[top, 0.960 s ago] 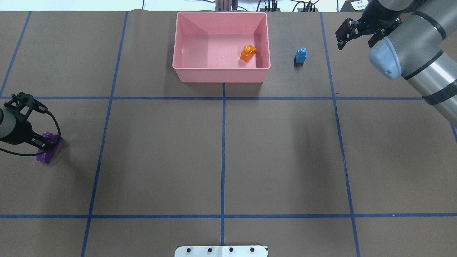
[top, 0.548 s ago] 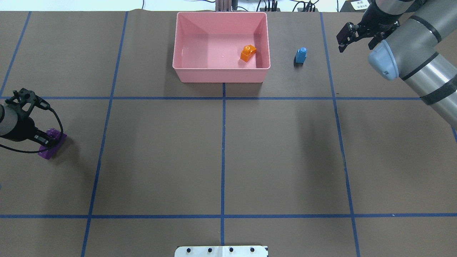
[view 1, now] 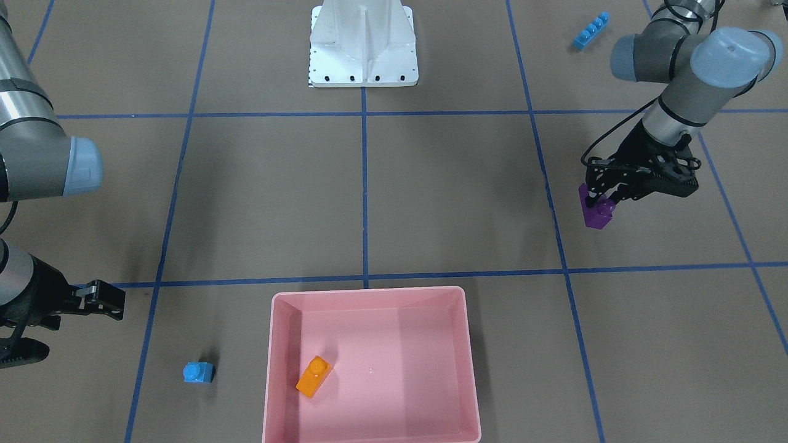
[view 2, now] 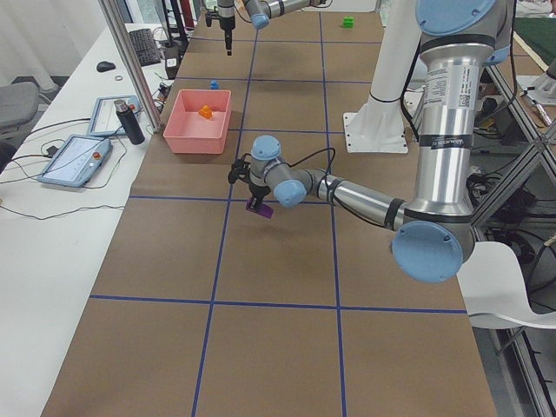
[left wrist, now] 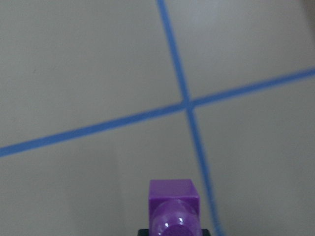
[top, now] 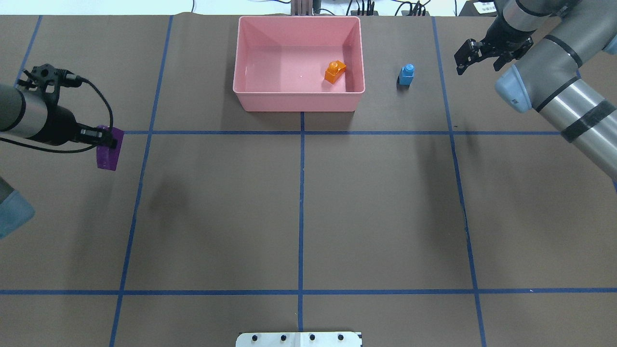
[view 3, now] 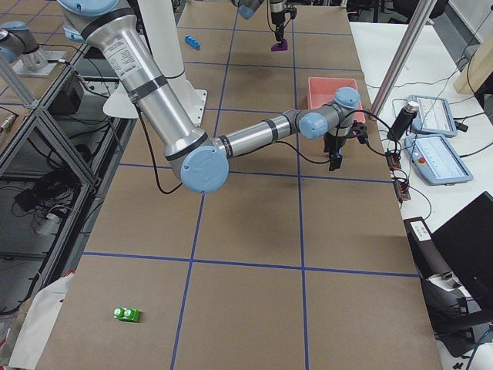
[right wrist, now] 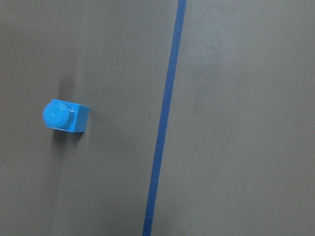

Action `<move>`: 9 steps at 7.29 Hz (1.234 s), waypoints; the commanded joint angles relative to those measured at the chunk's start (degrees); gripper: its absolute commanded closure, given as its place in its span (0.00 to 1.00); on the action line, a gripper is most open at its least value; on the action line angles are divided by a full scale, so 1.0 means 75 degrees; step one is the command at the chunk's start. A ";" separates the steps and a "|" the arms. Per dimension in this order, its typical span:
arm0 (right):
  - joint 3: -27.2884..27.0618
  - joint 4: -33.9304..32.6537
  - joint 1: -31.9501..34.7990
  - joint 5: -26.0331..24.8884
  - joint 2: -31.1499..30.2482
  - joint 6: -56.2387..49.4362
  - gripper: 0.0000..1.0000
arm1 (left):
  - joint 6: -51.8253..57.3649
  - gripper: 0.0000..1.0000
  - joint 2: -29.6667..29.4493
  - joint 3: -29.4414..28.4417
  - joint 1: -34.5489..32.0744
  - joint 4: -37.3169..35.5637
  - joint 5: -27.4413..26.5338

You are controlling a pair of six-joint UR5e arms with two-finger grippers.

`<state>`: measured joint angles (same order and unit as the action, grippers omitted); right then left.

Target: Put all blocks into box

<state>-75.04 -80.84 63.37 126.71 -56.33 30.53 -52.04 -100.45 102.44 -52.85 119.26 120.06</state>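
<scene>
The pink box stands at the table's far middle with the orange block lying inside it. My left gripper is shut on the purple block and holds it above the table, left of the box; the block also shows in the left wrist view. The small light-blue block stands right of the box. My right gripper is open and empty, hovering to the right of that block. The long light-blue block lies near my left side. The green block lies far out on my right.
The white robot base stands at the table's near middle. Blue tape lines divide the brown table into squares. A side table with tablets runs beyond the far edge behind the box.
My left gripper has lifted the purple block off the table and carried it forward and to the right, toward the box. My right gripper has shifted only slightly.
</scene>
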 commanded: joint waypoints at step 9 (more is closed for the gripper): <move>0.2904 0.1556 -0.0797 -0.0958 0.2073 0.2105 0.00 | -0.4092 0.01 -0.7032 -0.6065 0.0610 -0.0690 -0.2039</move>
<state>-53.56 -69.52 58.57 120.68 -41.16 45.11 -84.90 -152.79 57.56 -50.19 113.94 105.93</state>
